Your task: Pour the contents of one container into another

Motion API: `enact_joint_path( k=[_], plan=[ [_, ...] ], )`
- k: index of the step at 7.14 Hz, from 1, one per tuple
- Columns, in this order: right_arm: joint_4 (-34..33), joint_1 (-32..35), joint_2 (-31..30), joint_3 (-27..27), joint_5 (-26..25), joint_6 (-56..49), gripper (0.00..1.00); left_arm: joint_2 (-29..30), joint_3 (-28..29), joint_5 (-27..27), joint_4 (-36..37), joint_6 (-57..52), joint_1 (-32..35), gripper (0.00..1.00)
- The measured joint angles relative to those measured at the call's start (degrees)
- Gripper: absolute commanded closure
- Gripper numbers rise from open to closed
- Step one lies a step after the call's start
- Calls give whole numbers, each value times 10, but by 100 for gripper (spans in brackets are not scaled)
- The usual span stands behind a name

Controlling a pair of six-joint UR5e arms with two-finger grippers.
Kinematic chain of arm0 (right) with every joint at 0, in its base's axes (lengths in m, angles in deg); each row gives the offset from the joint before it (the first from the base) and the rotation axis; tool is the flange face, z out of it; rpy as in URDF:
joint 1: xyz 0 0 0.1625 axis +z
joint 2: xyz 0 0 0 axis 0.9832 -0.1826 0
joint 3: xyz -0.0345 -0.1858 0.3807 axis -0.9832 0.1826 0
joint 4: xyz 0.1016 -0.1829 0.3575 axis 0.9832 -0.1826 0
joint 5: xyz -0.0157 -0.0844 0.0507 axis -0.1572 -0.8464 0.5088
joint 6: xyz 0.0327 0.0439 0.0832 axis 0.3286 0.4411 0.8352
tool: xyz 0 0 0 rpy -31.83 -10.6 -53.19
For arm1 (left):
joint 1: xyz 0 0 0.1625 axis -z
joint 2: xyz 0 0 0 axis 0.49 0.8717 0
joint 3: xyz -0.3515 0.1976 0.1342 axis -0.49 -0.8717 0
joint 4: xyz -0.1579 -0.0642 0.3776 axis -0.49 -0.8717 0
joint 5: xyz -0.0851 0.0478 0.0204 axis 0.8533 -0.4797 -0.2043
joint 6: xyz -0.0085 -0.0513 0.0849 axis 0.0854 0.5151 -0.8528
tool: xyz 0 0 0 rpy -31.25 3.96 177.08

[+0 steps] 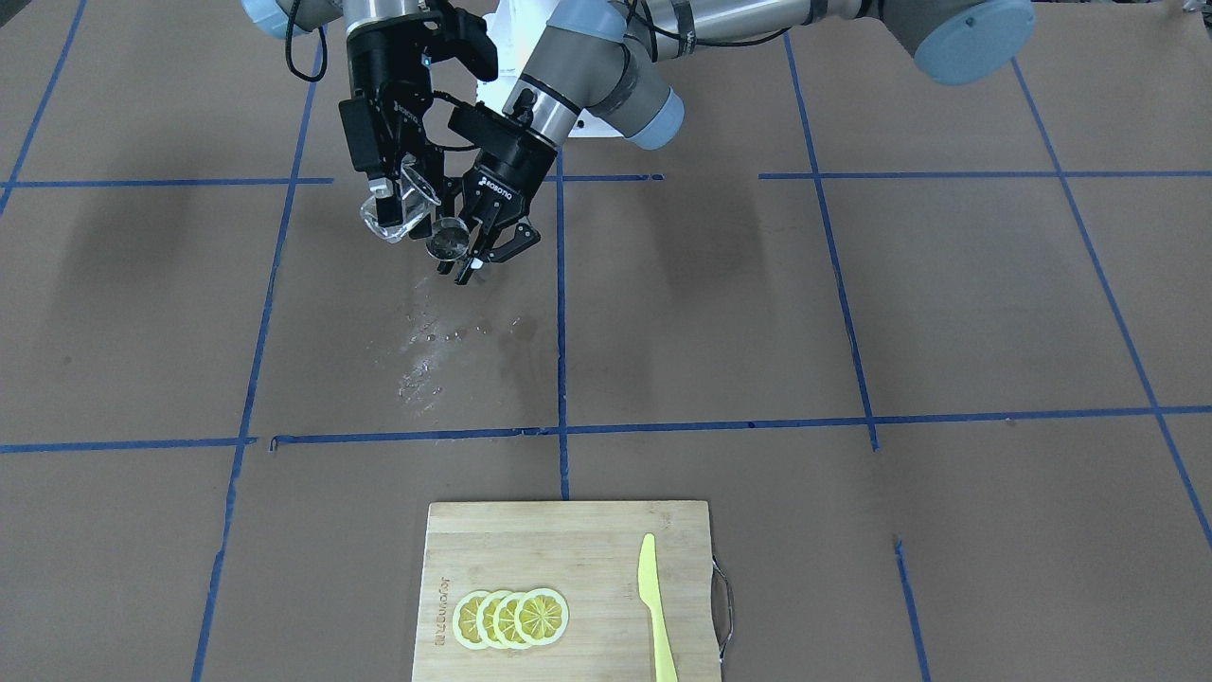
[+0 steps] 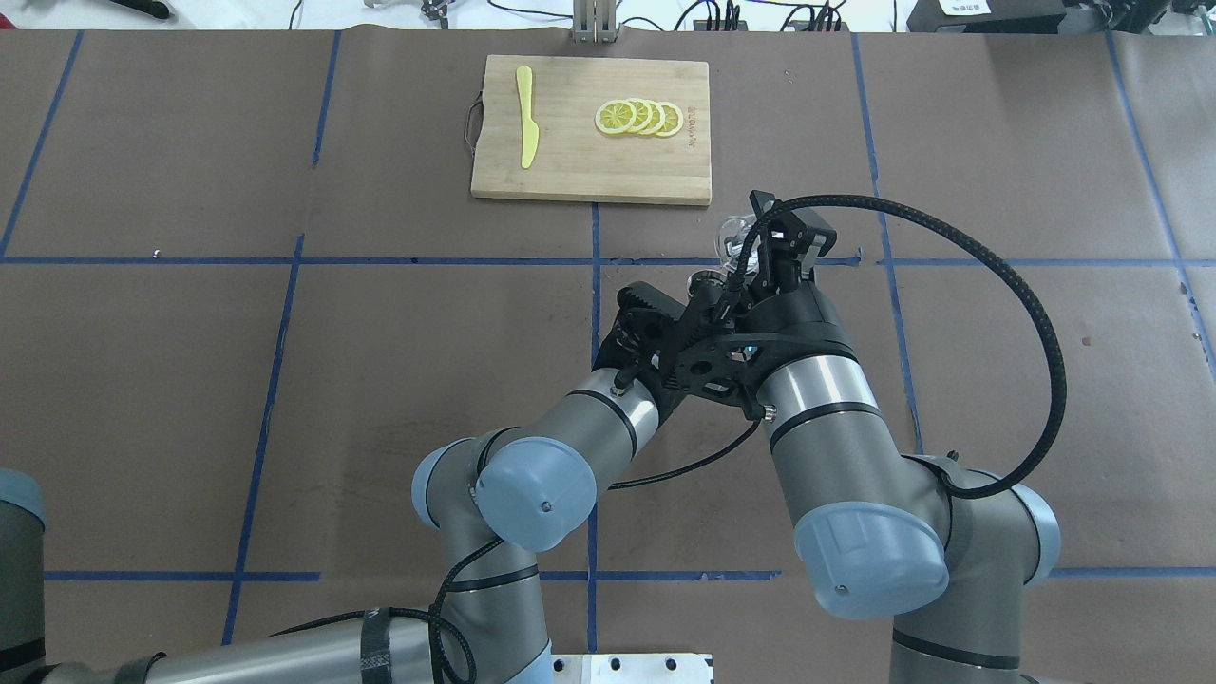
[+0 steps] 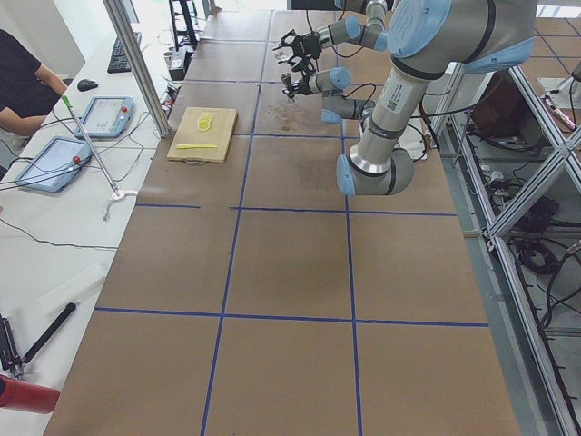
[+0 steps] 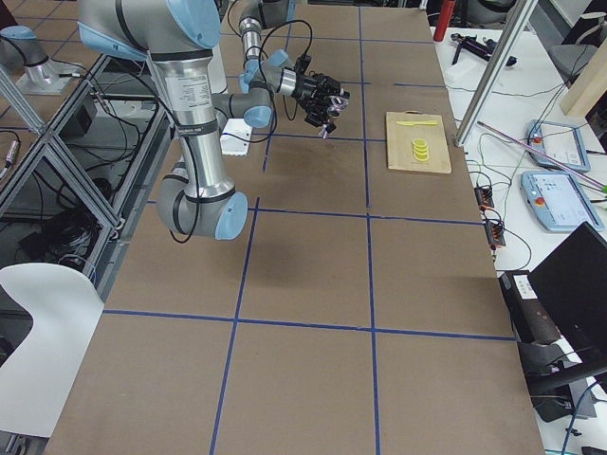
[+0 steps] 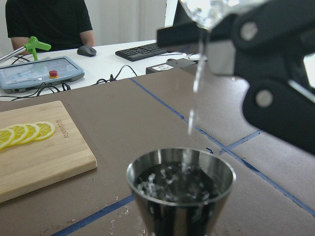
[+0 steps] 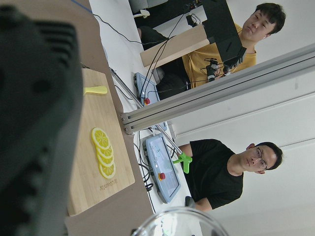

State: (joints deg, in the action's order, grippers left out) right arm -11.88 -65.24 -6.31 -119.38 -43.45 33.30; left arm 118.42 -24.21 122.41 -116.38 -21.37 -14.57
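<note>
Right claw [image 1: 402,194] closed on clear glass [image 1: 386,224] — glass tilted, held above steel cup [image 1: 446,238]. Left claw [image 1: 462,254] clamped on steel cup, upright, above desk [image 1: 852,313]. Thin water stream [image 5: 198,78] falling into cup — wet splashes [image 1: 426,346] on desk below. Water visible in cup.

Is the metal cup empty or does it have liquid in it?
Partly full: liquid ripples inside the cup, and a stream falls in from the glass above.
</note>
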Motion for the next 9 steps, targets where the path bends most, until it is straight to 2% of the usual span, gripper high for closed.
enact_joint_path(
  k=[6, 9],
  plan=[
    [10, 12, -1, -4, -1, 60, 100, -5, -7, 10, -5, -1, 9, 100],
    [10, 36, -7, -9, -1, 109, 100, -24, -32, 24, -6, 0, 18, 100]
  ],
)
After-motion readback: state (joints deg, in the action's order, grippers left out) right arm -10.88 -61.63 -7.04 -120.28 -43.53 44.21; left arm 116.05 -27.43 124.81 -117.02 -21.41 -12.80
